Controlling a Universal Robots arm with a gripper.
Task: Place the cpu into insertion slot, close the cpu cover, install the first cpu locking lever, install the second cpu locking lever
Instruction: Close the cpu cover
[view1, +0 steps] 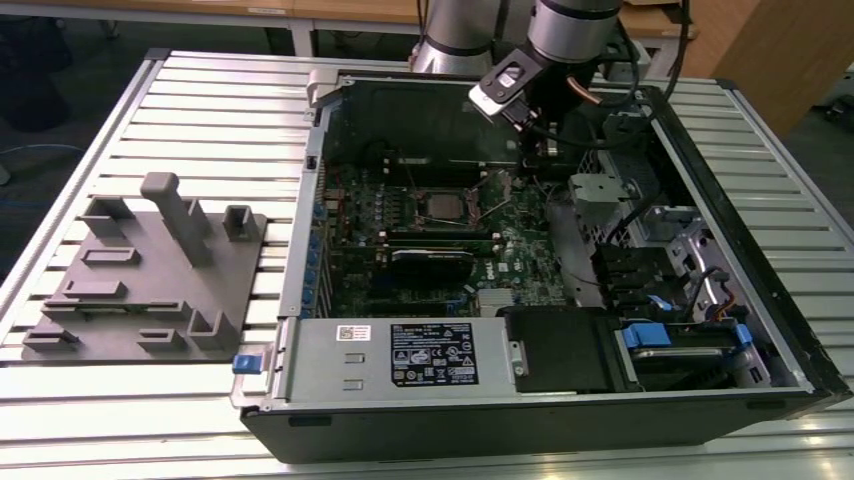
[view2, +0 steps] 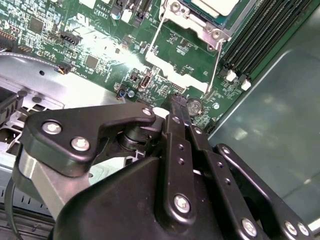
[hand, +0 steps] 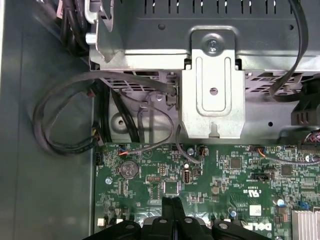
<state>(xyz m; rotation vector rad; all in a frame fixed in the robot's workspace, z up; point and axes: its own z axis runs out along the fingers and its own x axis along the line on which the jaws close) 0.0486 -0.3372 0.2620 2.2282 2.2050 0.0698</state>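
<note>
Pincer (view2: 176, 102) closed and empty, near the insertion slot (view1: 447, 205). The cpu (view2: 215, 4) lies seated, cpu cover (view2: 192, 22) still raised. Locking levers (view2: 215, 65) look unlatched: cover step judged current, requiring the cpu cover to be closed first

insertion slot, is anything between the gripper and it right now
Yes, the open cpu cover. In the second wrist view the shut gripper is over green board short of the insertion slot; the cover's pale plate and thin side arms lie between.
</note>
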